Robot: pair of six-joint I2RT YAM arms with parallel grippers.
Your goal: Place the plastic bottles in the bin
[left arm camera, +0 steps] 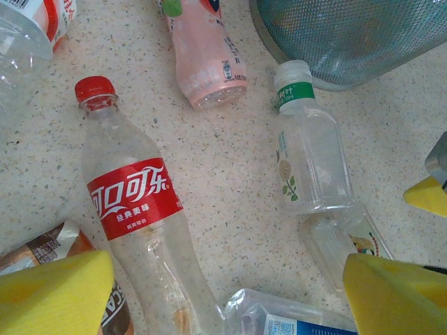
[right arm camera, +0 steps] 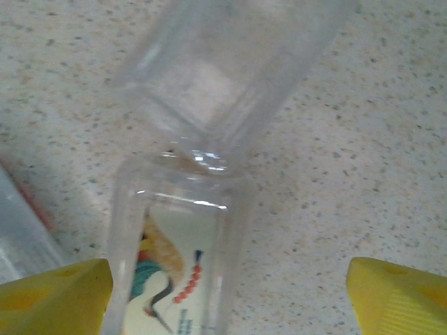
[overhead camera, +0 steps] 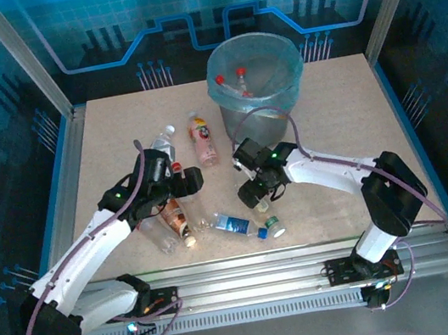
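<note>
Right claw (right arm camera: 227, 276), angled down, gapes astride a clear bottle (right arm camera: 183, 230), seemingly untouched; left claw (left arm camera: 227, 279) hovers open.

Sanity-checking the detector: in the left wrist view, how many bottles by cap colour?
Red cap: 1
White cap: 1
Cap not visible: 5 (red-and-white label, brown label, blue label, bird label, pink bottle)
Total: 7

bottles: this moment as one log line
left hand: open over cola bottle | right hand: open over clear bottle | bin: red-capped bottles inside
</note>
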